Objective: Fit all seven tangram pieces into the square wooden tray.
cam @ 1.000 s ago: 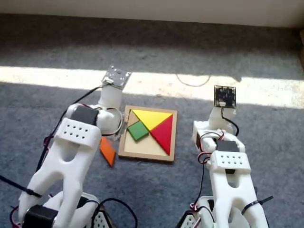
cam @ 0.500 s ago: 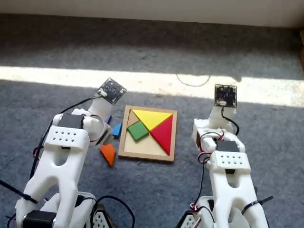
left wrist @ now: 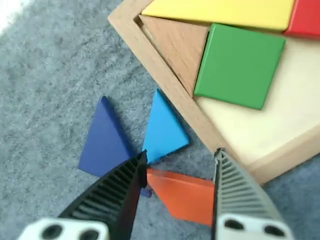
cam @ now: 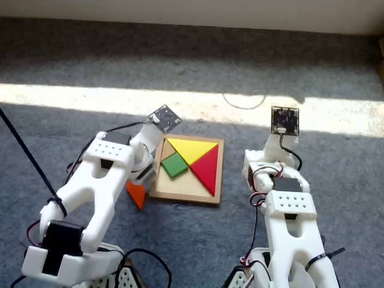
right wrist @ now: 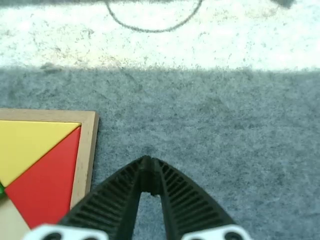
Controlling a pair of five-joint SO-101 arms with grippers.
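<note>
The square wooden tray [cam: 182,196] lies between the two arms and holds a yellow triangle [cam: 191,148], a red triangle [cam: 206,170] and a green square [cam: 174,165]. On the carpet by the tray's left side lie an orange piece [left wrist: 185,196], a light blue triangle [left wrist: 162,130] and a dark blue triangle [left wrist: 105,142]. My left gripper [left wrist: 180,157] hangs open just above the orange piece, its fingertips on either side of it and nothing gripped. My right gripper [right wrist: 148,162] is shut and empty over bare carpet, just off the tray's right rim [right wrist: 90,145].
Grey carpet surrounds the tray, with a bright sunlit band behind it. A thin cable [cam: 243,103] loops on the carpet in that band. The left arm [cam: 108,174] covers the blue pieces in the high view. The right arm [cam: 282,180] stands right of the tray.
The left arm swung out to the left, then came back to the right against the tray's left side, covering the blue piece again. The right arm has not moved.
</note>
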